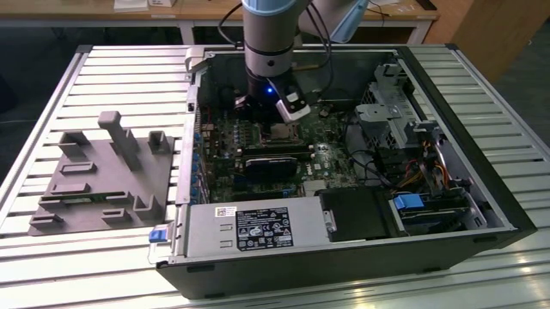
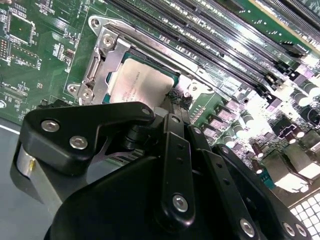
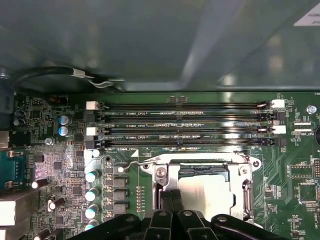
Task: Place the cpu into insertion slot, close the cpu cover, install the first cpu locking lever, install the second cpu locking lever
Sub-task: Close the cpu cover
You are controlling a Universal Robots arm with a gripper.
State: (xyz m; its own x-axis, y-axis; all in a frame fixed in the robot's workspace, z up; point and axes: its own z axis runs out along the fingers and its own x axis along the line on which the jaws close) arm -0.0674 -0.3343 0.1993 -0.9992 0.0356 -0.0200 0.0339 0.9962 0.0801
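Square grey metal cpu (image 2: 141,80): is looking dull, smooth
Silver metal rim of the insertion slot (image 3: 200,160): is shining
Green circuit board (image 2: 45,75): is gleaming softly

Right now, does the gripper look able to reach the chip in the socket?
Probably yes: the gripper hovers at the edge of the socket, right beside the chip, with nothing standing between them.

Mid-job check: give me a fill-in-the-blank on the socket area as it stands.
The cpu sits in the insertion ___.
The circuit board is ___ in colour.
Beside the cpu run ___ long memory slots.
The grey fixture lies at the exterior view's ___ of the computer case.
Missing words: slot; green; four; left.
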